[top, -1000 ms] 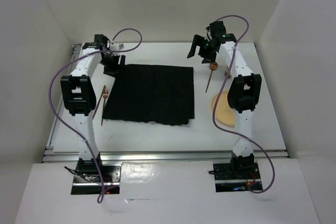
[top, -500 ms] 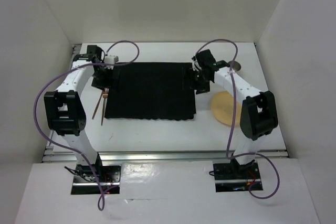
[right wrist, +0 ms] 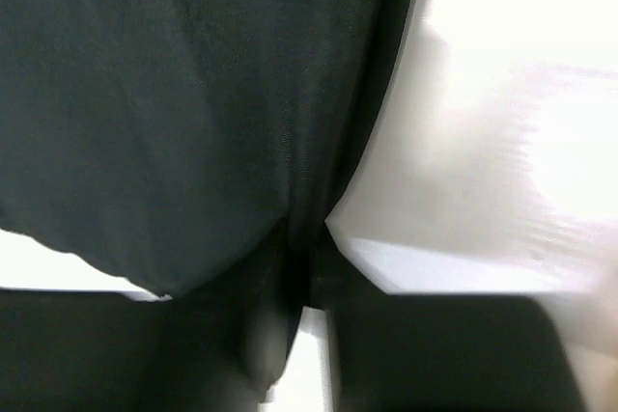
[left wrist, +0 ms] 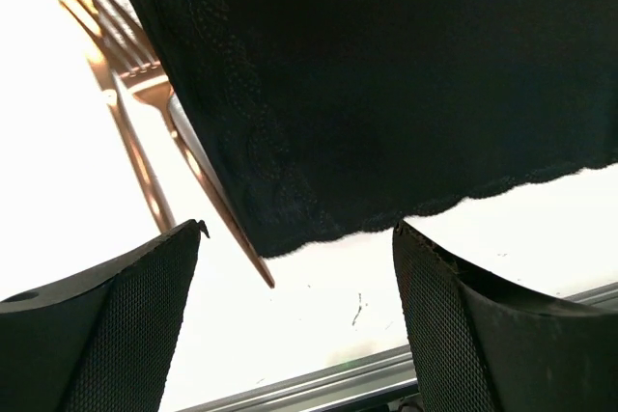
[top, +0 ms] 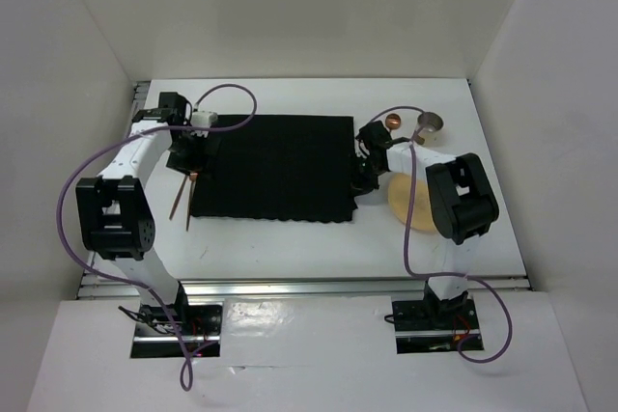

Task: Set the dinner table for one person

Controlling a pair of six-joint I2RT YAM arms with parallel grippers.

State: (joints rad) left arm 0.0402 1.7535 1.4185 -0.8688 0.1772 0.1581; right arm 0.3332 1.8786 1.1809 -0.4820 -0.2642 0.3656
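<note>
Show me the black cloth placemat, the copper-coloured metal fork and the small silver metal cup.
black cloth placemat (top: 275, 166), top view, middle of the cloth.
copper-coloured metal fork (left wrist: 143, 79), left wrist view, base of its tines.
small silver metal cup (top: 430, 123), top view, its open top.

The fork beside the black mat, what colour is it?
The fork, beside the black mat, is shiny copper; left wrist view shows it best.
</note>
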